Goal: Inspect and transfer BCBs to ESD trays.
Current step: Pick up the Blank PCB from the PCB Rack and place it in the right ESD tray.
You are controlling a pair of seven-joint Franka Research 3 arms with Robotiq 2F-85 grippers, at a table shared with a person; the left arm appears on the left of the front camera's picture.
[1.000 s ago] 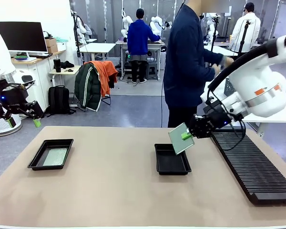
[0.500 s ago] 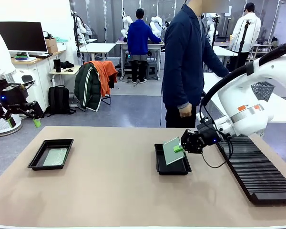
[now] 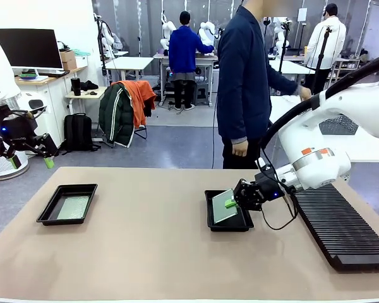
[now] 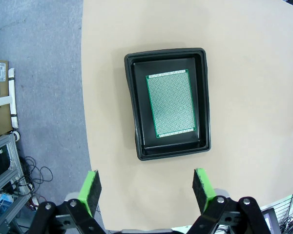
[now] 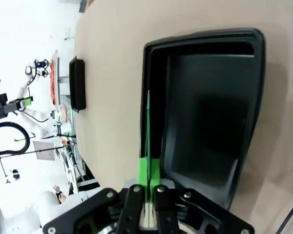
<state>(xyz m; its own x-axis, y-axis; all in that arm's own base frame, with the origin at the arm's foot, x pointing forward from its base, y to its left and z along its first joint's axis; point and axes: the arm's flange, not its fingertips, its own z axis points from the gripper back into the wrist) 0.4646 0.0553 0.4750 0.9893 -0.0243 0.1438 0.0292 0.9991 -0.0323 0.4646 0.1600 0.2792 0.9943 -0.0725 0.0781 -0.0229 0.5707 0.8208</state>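
Two black ESD trays lie on the tan table. In the left tray [image 3: 50, 211] a pale green BCB [image 3: 74, 207] lies flat; the left wrist view looks straight down on that BCB [image 4: 171, 103] and its tray [image 4: 135, 112]. My left gripper [image 4: 146, 183] hangs open high above it, near the table's left edge [image 3: 47, 161]. My right gripper [image 3: 231, 203] is shut on a second BCB [image 3: 222, 207], held tilted just over the right tray [image 3: 230, 224]. Seen edge-on in the right wrist view, this BCB [image 5: 148, 122] stands above the tray's [image 5: 205, 112] bare floor, pinched by the right gripper [image 5: 149, 170].
A long black ribbed rack [image 3: 331, 218] lies along the table's right side, close to the right arm. A person in dark blue [image 3: 243, 82] stands at the far edge behind the right tray. A grey mesh basket [image 3: 338, 124] sits behind the right arm.
My right gripper has come down and to the left with the BCB, from above the right tray's far corner to just over the tray. The left arm has stayed still.
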